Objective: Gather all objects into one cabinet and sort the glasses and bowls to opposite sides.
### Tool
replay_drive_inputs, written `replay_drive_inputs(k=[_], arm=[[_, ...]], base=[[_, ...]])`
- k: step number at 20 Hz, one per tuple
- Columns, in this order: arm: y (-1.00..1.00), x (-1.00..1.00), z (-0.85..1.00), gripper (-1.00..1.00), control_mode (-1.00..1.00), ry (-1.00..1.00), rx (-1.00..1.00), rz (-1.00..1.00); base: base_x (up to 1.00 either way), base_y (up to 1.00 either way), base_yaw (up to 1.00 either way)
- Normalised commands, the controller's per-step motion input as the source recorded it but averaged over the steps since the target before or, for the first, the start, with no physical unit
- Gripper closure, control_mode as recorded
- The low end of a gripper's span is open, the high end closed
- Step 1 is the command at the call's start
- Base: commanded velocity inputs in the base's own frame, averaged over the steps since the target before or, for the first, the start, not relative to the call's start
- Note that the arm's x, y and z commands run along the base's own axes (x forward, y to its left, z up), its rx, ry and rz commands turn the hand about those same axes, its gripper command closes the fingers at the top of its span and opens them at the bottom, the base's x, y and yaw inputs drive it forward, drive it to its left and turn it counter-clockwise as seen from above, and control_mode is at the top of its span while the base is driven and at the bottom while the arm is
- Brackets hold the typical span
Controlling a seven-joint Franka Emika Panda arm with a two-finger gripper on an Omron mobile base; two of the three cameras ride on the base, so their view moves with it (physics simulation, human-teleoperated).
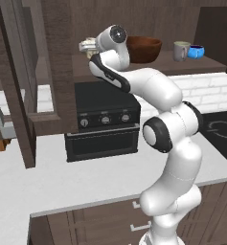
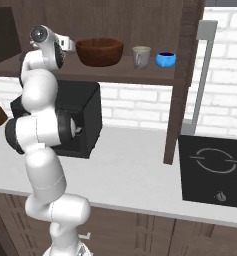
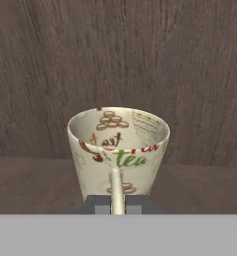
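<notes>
My gripper (image 3: 117,206) is shut on the handle of the cream mug (image 3: 118,150), which has a printed "tea" pattern and stands upright in front of the cabinet's wood-grain back wall. This mug (image 1: 87,46) is at the left end of the shelf (image 1: 148,68), partly hidden behind my wrist. Whether its base touches the shelf is hidden. To its right on the same shelf stand the large brown bowl (image 1: 144,48), then the grey-green mug (image 1: 181,50), then the small blue bowl (image 1: 197,51). The brown bowl (image 2: 99,51), grey-green mug (image 2: 141,56) and blue bowl (image 2: 165,60) sit apart from each other.
A black oven-like appliance (image 1: 103,119) stands on the white counter (image 1: 62,177) right under the shelf. A tall open cabinet door (image 1: 14,91) hangs at the left, and another wooden panel (image 2: 182,75) bounds the shelf on the right. A black cooktop (image 2: 215,167) lies further right.
</notes>
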Motion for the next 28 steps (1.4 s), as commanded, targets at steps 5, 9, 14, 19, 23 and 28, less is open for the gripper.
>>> replay_drive_inputs(k=[5, 9, 14, 19, 23, 28], arm=[[0.0, -0.63, 0.04, 1.0, -1.0, -0.05, 0.0, 0.0], [-0.03, -0.95, 0.05, 1.0, -1.0, -0.04, 0.0, -0.02], [-0.21, -1.0, 0.0, 1.0, -1.0, -0.02, 0.0, -0.03], [-0.32, -1.0, 0.0, 1.0, -1.0, 0.0, 0.0, -0.05], [-0.42, -1.0, 0.04, 1.0, -1.0, 0.0, 0.0, -0.06], [-0.56, -0.98, 0.13, 1.0, -1.0, 0.0, 0.0, -0.15]], base=[[0.0, 0.0, 0.0], [0.0, 0.0, 0.0], [0.0, 0.0, 0.0], [0.0, 0.0, 0.0], [0.0, 0.0, 0.0], [0.0, 0.0, 0.0]])
